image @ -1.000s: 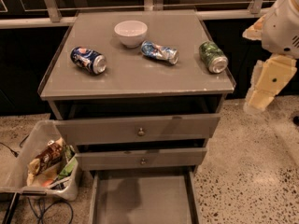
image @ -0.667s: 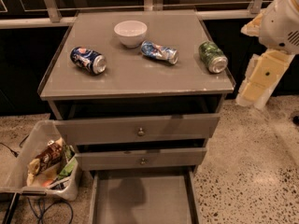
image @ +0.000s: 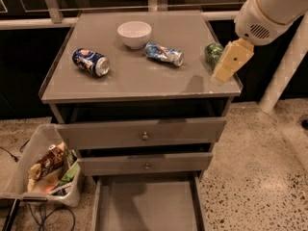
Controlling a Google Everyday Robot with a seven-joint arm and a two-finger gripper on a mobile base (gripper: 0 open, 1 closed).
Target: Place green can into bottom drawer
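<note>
The green can (image: 211, 52) lies on its side at the right edge of the grey cabinet top (image: 144, 81). Only its left part shows, because my gripper (image: 226, 64) hangs in front of it from the upper right. The gripper's cream end reaches down over the top's right front corner, at or just above the can. The bottom drawer (image: 147, 206) is pulled out at the foot of the cabinet, a flat grey tray with nothing visible in it.
On the cabinet top stand a white bowl (image: 134, 33), a dark blue can (image: 91, 61) and a dented light blue can (image: 164, 53). Two upper drawers (image: 142, 135) are closed. A bin of snack packets (image: 43, 170) sits at the lower left. A white part of my gripper shows at the right.
My gripper has moved left from beside the cabinet to over its right edge and now covers part of the green can. The cans and bowl have not moved.
</note>
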